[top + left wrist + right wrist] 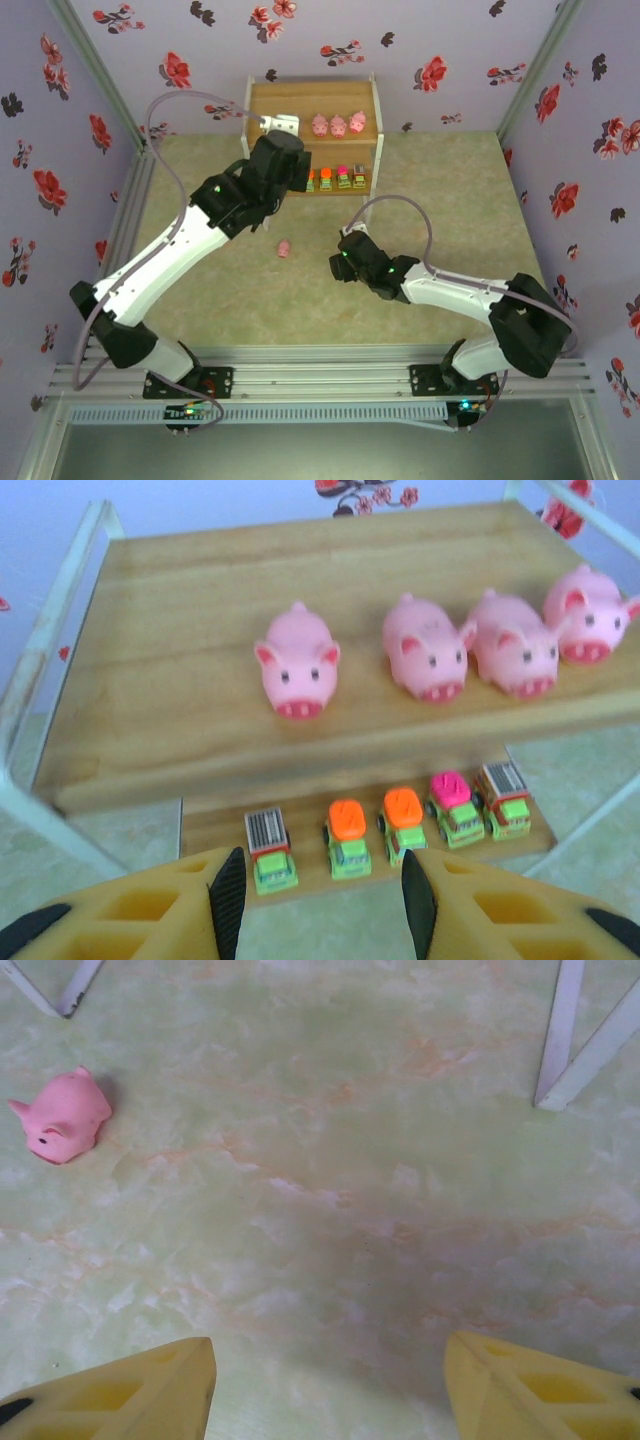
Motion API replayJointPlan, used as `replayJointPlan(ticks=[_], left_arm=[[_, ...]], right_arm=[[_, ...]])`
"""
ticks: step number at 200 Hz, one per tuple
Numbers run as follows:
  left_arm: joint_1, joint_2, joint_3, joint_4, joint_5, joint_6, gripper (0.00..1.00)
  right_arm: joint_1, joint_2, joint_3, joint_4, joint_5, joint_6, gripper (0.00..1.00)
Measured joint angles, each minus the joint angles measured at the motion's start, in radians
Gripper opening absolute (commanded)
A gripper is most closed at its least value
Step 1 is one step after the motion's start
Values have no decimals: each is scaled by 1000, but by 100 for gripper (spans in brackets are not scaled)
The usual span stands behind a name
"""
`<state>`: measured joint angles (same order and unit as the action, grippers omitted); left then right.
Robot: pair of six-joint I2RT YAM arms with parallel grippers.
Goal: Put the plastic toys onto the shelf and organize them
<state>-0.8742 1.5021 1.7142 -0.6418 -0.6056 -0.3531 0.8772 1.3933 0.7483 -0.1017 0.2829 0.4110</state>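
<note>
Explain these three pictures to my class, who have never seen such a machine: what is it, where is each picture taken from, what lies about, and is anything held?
It is a robot: a left arm and a right arm bolted to a table, each ending in a two-finger claw. One picture looks down from above; the other two come from wrist cameras. A wooden shelf holds four pink pigs on top and five toy trucks below. A fifth pig lies on the table. The left claw faces the shelf, the right claw hovers over the table; both are open and empty.
</note>
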Motion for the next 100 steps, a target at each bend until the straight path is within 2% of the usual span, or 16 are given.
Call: replayJointPlan(ticks=[54, 100], left_arm=[[-34, -103, -242, 19, -42, -75, 49], [-53, -130, -398, 37, -49, -149, 51]], right_arm=[[25, -51, -17, 45, 0, -19, 62], [29, -52, -28, 53, 1, -26, 68]])
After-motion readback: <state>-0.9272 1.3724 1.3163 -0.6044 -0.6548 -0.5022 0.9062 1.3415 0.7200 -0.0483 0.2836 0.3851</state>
